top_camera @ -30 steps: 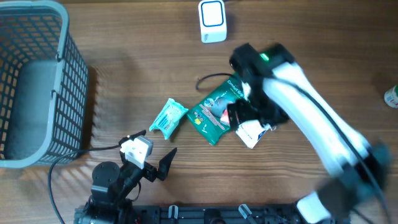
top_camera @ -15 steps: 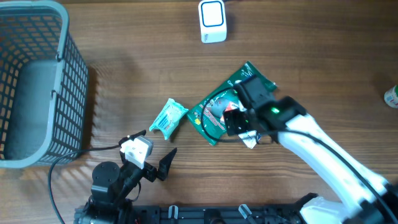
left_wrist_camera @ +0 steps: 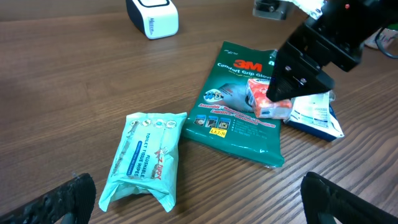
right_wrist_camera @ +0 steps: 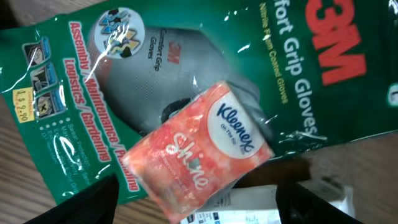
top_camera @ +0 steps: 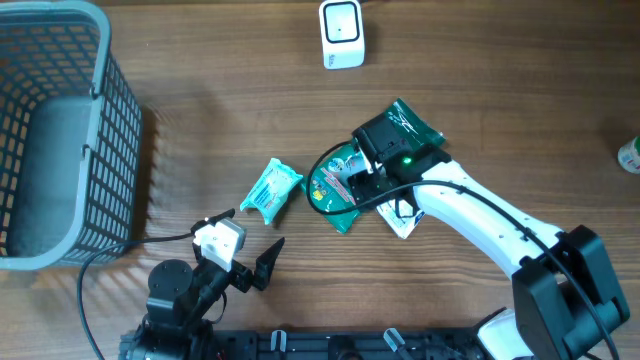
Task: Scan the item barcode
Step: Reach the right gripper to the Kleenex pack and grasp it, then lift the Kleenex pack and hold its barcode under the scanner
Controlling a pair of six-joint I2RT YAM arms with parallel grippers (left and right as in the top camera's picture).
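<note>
An orange Kleenex tissue pack (right_wrist_camera: 199,152) lies tilted on top of a green 3M gloves packet (right_wrist_camera: 186,68). My right gripper (right_wrist_camera: 199,199) straddles the tissue pack (left_wrist_camera: 268,102), one black finger against each end, still open. From overhead, the right gripper (top_camera: 375,180) covers most of the pack above the green packet (top_camera: 335,195). The white barcode scanner (top_camera: 342,33) stands at the table's far edge, well apart from the pack. Open and empty near the front edge, my left gripper (top_camera: 250,232) points at a teal wipes pack (left_wrist_camera: 146,158).
A white-and-blue packet (top_camera: 405,215) lies under the right gripper's near side. The teal wipes pack (top_camera: 271,189) sits left of the green packet. A grey wire basket (top_camera: 60,140) fills the left side. A bottle (top_camera: 630,155) shows at the right edge.
My right arm has swung in over the green packet and is still moving. Its jaws have narrowed around the tissue pack. The left arm has not moved.
</note>
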